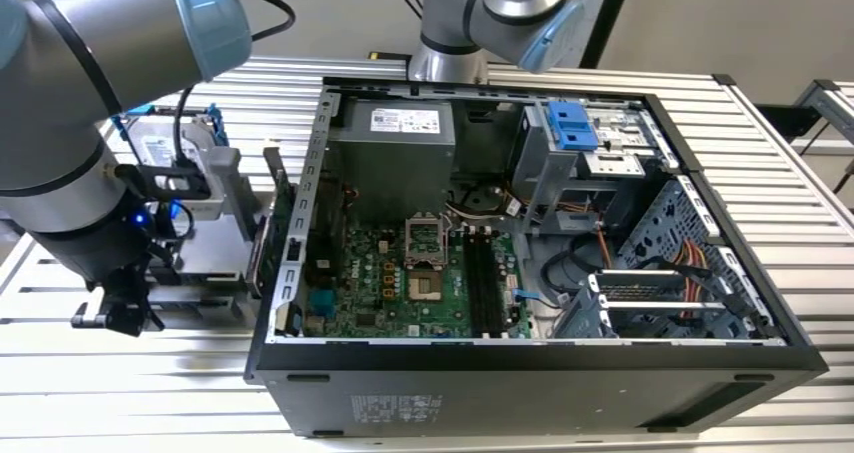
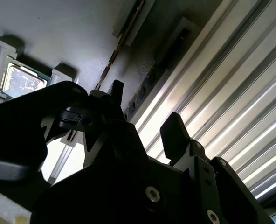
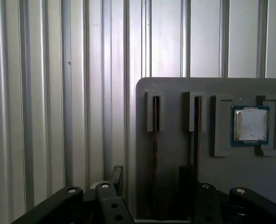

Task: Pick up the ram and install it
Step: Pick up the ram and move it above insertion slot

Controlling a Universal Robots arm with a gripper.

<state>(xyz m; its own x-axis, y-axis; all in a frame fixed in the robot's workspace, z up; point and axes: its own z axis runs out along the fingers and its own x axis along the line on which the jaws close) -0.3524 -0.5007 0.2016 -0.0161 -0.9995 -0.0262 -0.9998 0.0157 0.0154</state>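
Fingers (image 3: 117, 176) of the black gripper (image 3: 152, 172) stand spread in both wrist views, gripping nothing. In the first wrist view the ram (image 3: 155, 140), a thin dark memory stick on edge, sits in a slot of the flat grey holder plate (image 3: 175, 88), in line with the gap between the fingers. A second like stick (image 3: 194, 135) fills the neighbouring slot, and a square silver processor chip (image 3: 250, 124) lies in a recess. The exterior view takes in the open black computer case (image 1: 534, 373), green motherboard (image 1: 387, 283) inside, on the ribbed metal table (image 1: 787, 173).
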